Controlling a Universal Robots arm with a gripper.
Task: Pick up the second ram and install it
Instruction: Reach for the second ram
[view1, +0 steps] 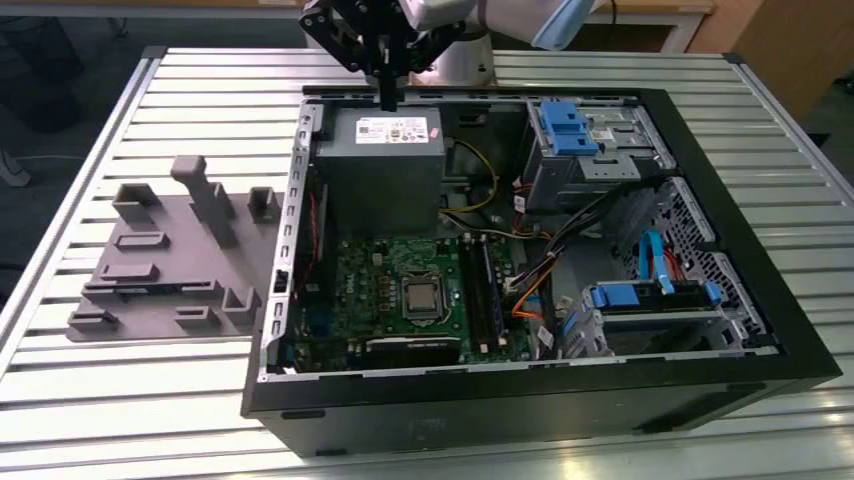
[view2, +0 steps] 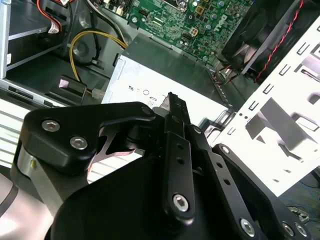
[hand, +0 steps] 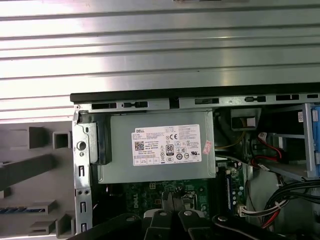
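Gripper: hangs above the power supply (view1: 380, 160) at the far end of the open case (view1: 534, 400), tip pointing down (view1: 388, 98).
Fingers: closed together (view2: 176, 150), with nothing seen between them.
Ram: a thin blue strip (hand: 19, 210) lies edge-up in a slot of the grey fixture (view1: 160, 270). Judged to be the second ram, as little of it shows.
Ram position: outside the case, on the desk (view1: 200, 100), at the exterior view's left of the case wall. It is well apart from the gripper.
Motherboard: green board (view1: 387, 270) on the case floor, beyond the power supply from the gripper. Dark sticks or slots run along its side toward the exterior view's right.
Weight: probably very light.
Stiffness: probably a rigid flat board that tolerates almost no bending or twisting.
Fragility: chips and the contact edge are likely the weak points, so avoid pressure there.
Surface: the flat faces are probably smooth, so a narrow pinch may slip or let the stick pivot.
Grasp point: across the two flat faces, near mid-length, on the exposed long edge, clear of the contact edge seated in the slot.
Grasp attitude: pads square to the faces, stick held level.
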